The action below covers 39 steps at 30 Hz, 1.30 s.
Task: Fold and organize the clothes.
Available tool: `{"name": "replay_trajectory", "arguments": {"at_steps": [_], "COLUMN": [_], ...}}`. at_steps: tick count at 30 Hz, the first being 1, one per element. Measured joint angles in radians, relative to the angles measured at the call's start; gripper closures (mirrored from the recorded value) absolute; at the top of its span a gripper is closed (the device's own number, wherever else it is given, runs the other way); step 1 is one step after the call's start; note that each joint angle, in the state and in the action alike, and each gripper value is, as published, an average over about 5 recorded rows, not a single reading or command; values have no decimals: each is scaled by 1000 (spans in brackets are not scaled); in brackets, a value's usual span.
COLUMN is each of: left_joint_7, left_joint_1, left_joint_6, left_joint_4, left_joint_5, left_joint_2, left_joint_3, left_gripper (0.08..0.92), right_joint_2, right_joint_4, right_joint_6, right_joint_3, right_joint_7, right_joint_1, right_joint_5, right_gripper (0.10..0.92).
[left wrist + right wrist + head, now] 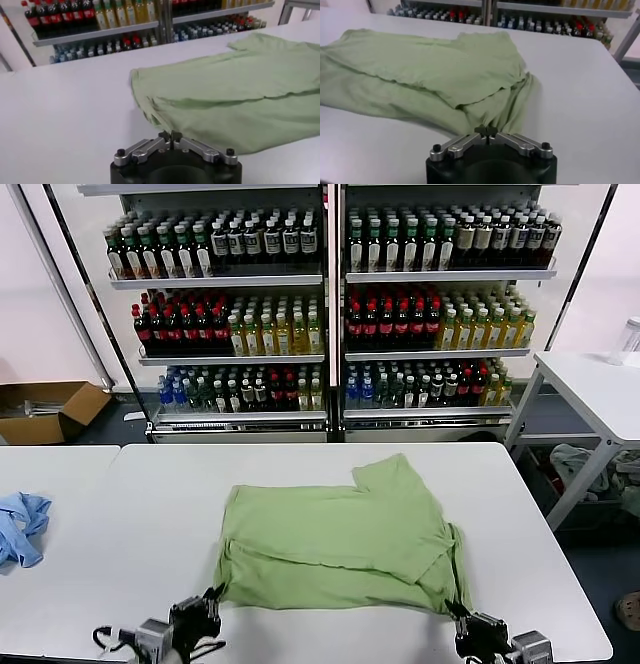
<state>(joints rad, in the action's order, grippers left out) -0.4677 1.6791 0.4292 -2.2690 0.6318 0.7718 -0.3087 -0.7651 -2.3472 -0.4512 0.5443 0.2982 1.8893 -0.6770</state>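
The light green polo shirt is on the white table with its near edge lifted off it, folded over itself, with one sleeve pointing to the far side. My left gripper is at its near left corner, shut, and the shirt's corner meets the closed tips of this gripper. At the near right corner my right gripper is shut too. In the right wrist view the shirt's folds bunch together into the closed tips of that gripper. Collar, buttons and chest graphic are hidden.
A small light blue cloth lies at the table's left edge. Bottle-filled shelves stand beyond the far edge. On the floor at the far left sits a cardboard box. A second white table is at the right.
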Motion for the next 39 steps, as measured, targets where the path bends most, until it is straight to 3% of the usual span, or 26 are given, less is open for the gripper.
{"name": "replay_trajectory", "arguments": {"at_steps": [13,29,33,39], "left_joint_7": [-147,-214,-225,-251], "left_joint_1": [178,220,228,244], "left_joint_6": [-49,-69,-67,-66], "left_joint_4": [-23,-17,-23,-45], "left_joint_5": [-69,-111,-120,-147], "left_joint_2": [9,8,7,15], "left_joint_3": [-21,-37,-39,-35], "left_gripper": [912,912,881,722], "right_joint_2": [10,-8,-13,-17], "right_joint_4": [-17,-35,-39,-57], "right_joint_6": [17,24,29,39], "right_joint_3": [21,21,22,28], "right_joint_7": [-1,16,30,46], "right_joint_1": [86,141,150,161], "right_joint_5": [10,19,19,12], "right_gripper": [919,919,860,689]}}
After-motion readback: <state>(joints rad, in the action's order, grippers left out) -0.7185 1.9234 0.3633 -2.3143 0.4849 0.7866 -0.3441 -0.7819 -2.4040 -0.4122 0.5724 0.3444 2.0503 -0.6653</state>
